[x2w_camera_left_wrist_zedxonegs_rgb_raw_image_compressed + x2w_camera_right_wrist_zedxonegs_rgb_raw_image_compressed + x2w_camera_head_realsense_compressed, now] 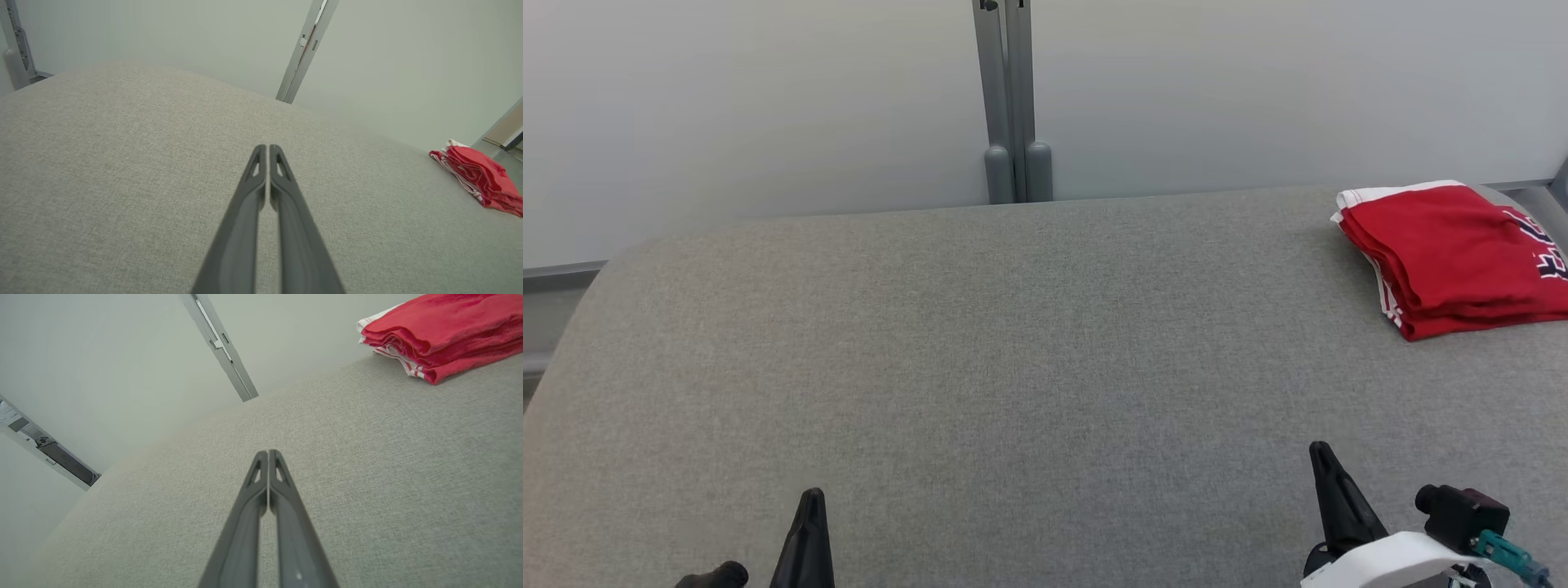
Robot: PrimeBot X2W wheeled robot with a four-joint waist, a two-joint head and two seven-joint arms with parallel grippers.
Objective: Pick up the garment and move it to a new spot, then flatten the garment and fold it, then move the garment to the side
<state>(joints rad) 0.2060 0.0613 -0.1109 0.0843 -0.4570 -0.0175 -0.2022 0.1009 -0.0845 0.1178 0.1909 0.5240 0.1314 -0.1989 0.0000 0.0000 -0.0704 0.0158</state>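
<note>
You faced a grey fabric-covered surface (1013, 343); pale, evenly lit wall panels (768, 106) stood behind it, joined by a grey metal post (1011, 98) at 12 o'clock.

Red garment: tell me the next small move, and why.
Probably just keep both arms parked near the robot. The red garment already lies folded at the far right of the table, and the left gripper and right gripper are shut, empty and clear of it.

A grey fabric-covered table (1013, 343) stands before a pale wall (768, 98) with a grey post (1011, 106).
</note>
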